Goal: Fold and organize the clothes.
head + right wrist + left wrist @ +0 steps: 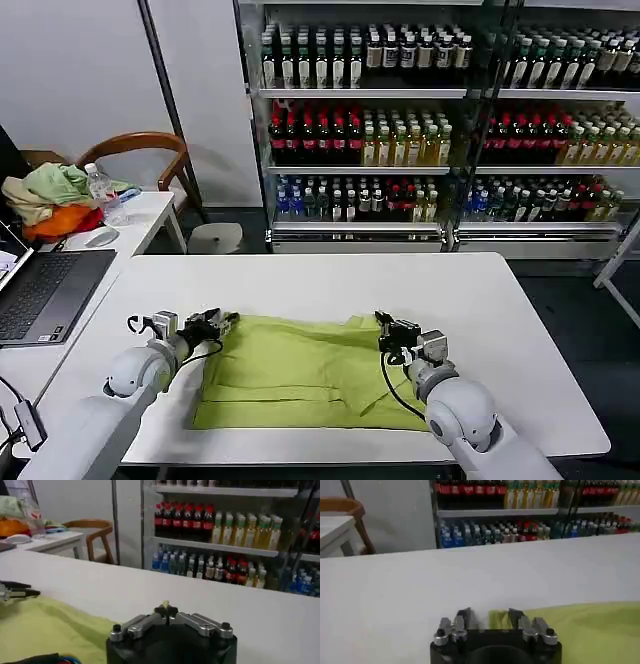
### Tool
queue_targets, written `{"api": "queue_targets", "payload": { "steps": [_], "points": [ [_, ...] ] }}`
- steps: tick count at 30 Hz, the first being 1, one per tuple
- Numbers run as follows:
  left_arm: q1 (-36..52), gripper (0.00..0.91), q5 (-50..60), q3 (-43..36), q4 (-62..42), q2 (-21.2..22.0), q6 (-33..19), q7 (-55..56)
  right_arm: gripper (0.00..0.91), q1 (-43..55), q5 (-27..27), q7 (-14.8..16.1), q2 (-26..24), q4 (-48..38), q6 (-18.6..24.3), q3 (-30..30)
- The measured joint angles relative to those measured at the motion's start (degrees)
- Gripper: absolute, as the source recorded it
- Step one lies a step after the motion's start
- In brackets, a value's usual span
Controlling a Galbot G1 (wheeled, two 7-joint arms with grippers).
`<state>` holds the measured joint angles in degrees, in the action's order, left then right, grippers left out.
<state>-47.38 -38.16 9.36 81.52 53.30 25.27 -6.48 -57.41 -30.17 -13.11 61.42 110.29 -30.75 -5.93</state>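
Lying flat on the white table (500, 330) is one lime-green T-shirt (300, 375), plain face up, partly folded, and it sits on the table's near half, close to the robot's edge. Two grippers are on it, one at each far corner of the cloth.

Left gripper (226, 320) first: the arm reaches forward low over the table, forearm nearly level, fingers pointing toward the shirt's far-left corner. From the left wrist view the left gripper (490, 615) has its two fingers apart, with the shirt (580, 630) corner lying between them and nothing pinched.

Now the right gripper (383, 322): its arm comes in low from the near-right side of the table, wrist bent so the fingers meet the shirt's far-right corner. In the right wrist view the right gripper (165, 608) has its fingers drawn together, and a small tuft of green fabric pokes up from between the tips, so it is clamped on the shirt (45, 627).

Beside the table, on a side desk (150, 215) off its left end, sit one laptop (45, 290), one mouse (97, 237), one water bottle (105, 195) and one fabric bundle (50, 200). Behind the table stands a shelf of drinks (440, 120).
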Motion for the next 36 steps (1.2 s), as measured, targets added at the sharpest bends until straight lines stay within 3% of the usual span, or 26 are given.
{"api": "queue_targets", "payload": {
  "steps": [22,36],
  "points": [
    [-2.55,0.03,-1.4,2.25,3.26,-1.54,-2.38,-1.08,0.0,-0.61,-0.1,0.49,0.14,0.23,0.21,-0.57],
    [-12.23,0.03,-3.55,8.36,13.56,-4.04,-3.75,-0.44,0.0,-4.69,-1.3,0.05,-1.61,5.28,-0.48,-1.89]
  ]
}}
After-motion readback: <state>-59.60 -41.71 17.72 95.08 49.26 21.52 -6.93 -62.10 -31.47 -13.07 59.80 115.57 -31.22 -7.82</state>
